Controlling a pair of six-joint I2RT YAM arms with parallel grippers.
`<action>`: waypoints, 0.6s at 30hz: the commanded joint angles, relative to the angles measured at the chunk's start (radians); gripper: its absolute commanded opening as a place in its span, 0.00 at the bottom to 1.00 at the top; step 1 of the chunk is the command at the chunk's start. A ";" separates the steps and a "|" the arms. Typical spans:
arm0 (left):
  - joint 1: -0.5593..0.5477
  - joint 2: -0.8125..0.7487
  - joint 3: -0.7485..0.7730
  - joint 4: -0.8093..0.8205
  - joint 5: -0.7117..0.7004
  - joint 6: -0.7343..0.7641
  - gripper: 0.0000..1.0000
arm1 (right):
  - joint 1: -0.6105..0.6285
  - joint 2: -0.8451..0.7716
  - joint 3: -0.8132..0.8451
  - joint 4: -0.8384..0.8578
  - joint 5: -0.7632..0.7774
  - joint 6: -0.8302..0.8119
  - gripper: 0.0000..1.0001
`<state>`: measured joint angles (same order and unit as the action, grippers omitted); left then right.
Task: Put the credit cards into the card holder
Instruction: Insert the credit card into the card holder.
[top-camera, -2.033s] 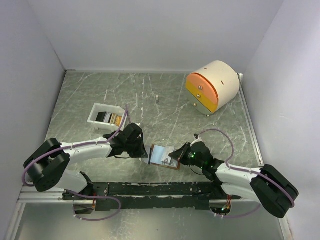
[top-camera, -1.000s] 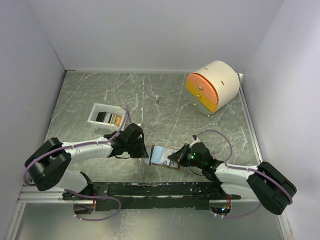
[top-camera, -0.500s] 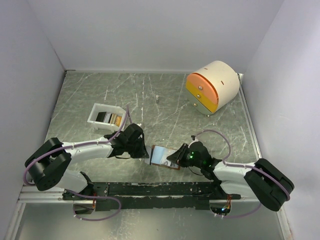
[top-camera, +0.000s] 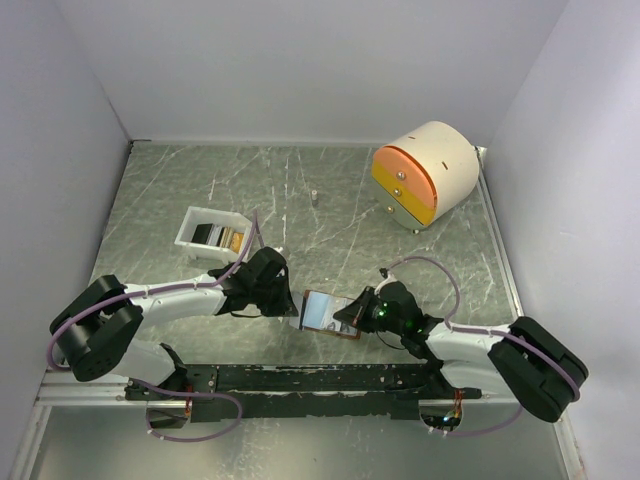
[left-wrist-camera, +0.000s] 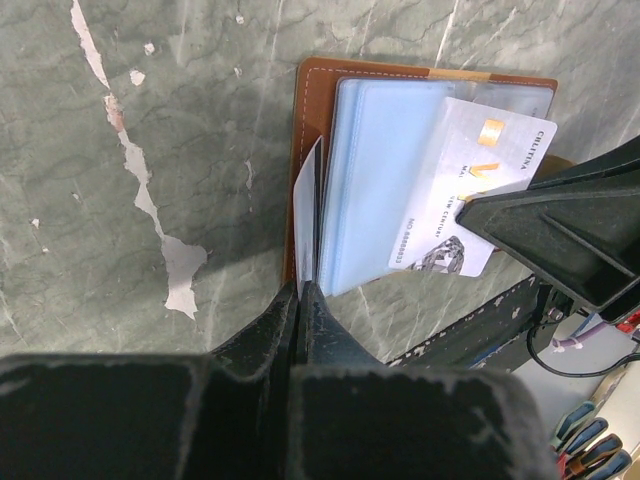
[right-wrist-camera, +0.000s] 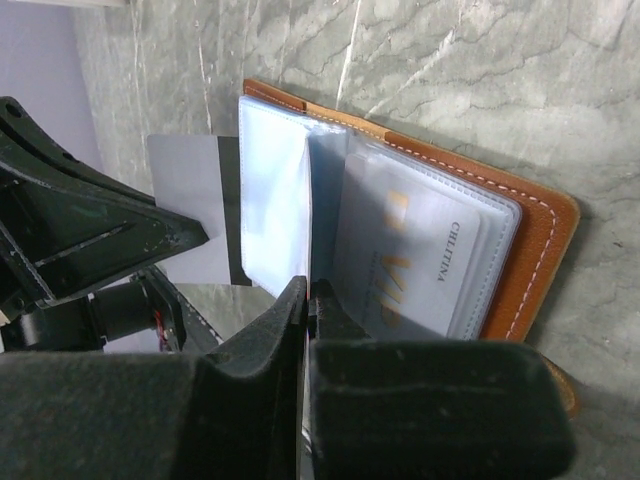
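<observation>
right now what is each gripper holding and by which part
The left gripper pinches a silver-grey card by its near edge; the right gripper pinches a white card by its edge.

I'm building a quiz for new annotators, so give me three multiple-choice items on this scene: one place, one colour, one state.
1. The card holder lies: A between left gripper and right gripper; B in the far-left corner; C in the far-right corner.
2. Its outer cover is: A black; B rust-brown; C green.
3. The holder is: A folded shut; B open; C standing on end.
Answers: A, one flanks each side; B, the stitched edge is brown; B, pale blue sleeves lie exposed.
</observation>
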<state>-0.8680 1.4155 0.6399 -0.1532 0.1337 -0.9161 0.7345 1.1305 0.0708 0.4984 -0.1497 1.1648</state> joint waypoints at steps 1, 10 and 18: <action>-0.019 0.035 -0.036 -0.055 0.005 0.018 0.07 | -0.002 0.035 0.006 -0.014 0.005 -0.064 0.00; -0.023 0.048 -0.036 -0.044 0.009 0.013 0.07 | -0.001 0.050 -0.008 0.048 -0.045 -0.068 0.00; -0.028 0.052 -0.032 -0.042 0.006 0.013 0.07 | 0.000 0.058 -0.009 0.055 -0.062 -0.071 0.00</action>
<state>-0.8688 1.4235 0.6399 -0.1467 0.1349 -0.9161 0.7341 1.1660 0.0727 0.5606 -0.1864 1.1229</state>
